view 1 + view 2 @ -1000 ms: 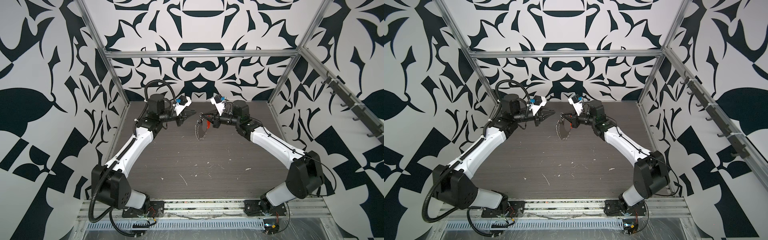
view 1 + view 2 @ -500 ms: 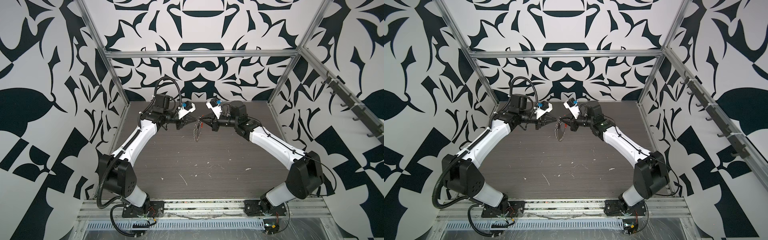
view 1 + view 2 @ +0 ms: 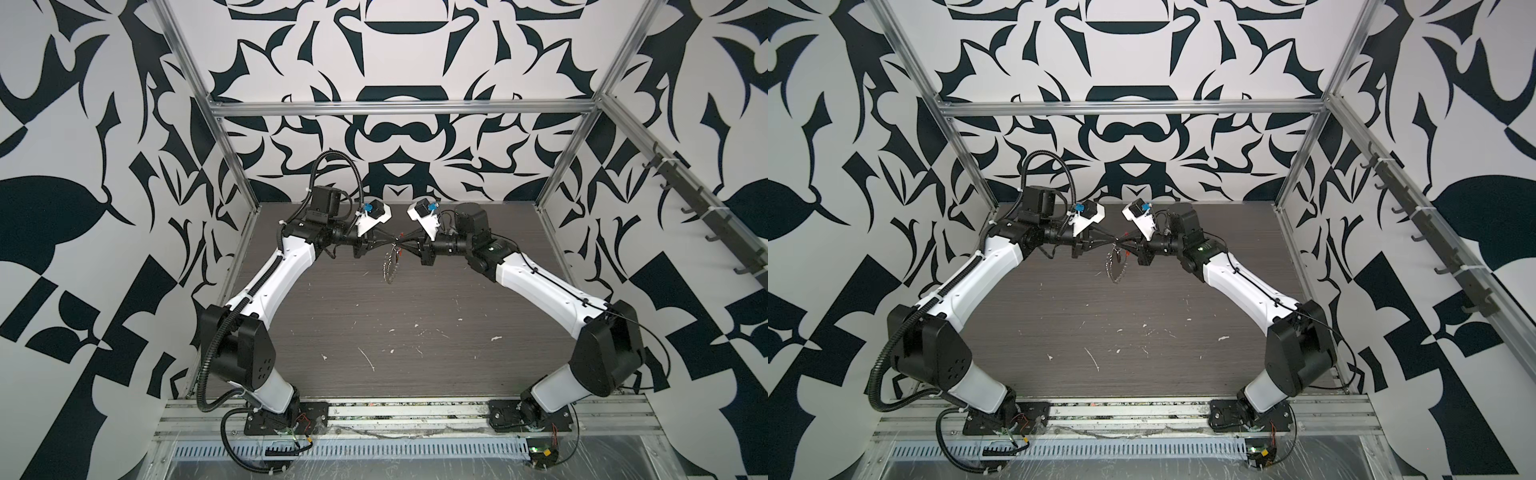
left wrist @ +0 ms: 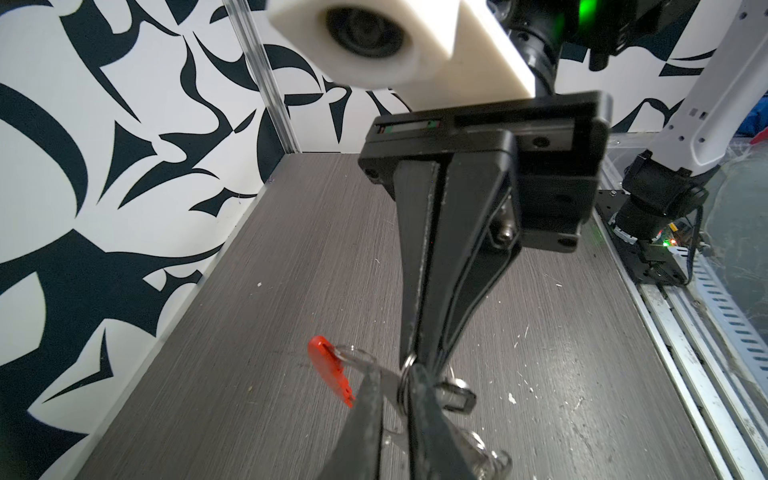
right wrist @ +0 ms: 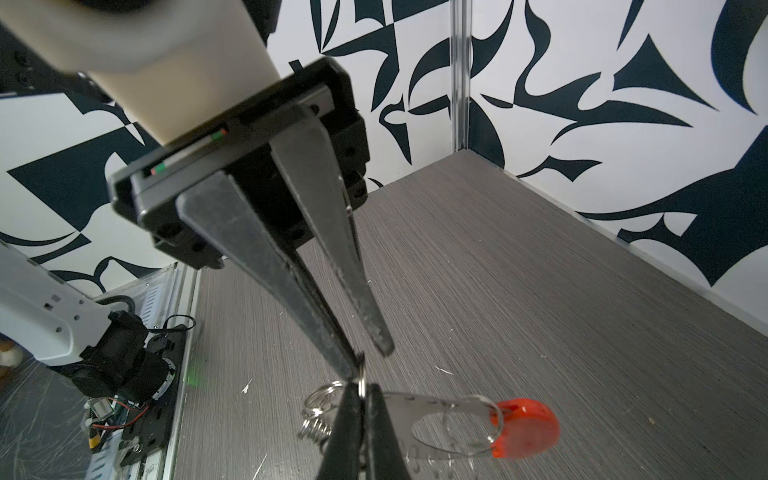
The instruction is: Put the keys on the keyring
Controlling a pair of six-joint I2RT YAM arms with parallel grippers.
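Over the table [image 4: 249, 332] my right pincer [image 4: 422, 359] clamps the keyring [image 5: 428, 404]; my left pincer [image 5: 370, 353], grip unclear, may drop the key [image 4: 455, 398] if misaligned.

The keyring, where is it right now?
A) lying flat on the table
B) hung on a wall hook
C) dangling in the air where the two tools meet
C: in both top views the keyring dangles under the meeting tips of the left tool and the right tool, up off the table.
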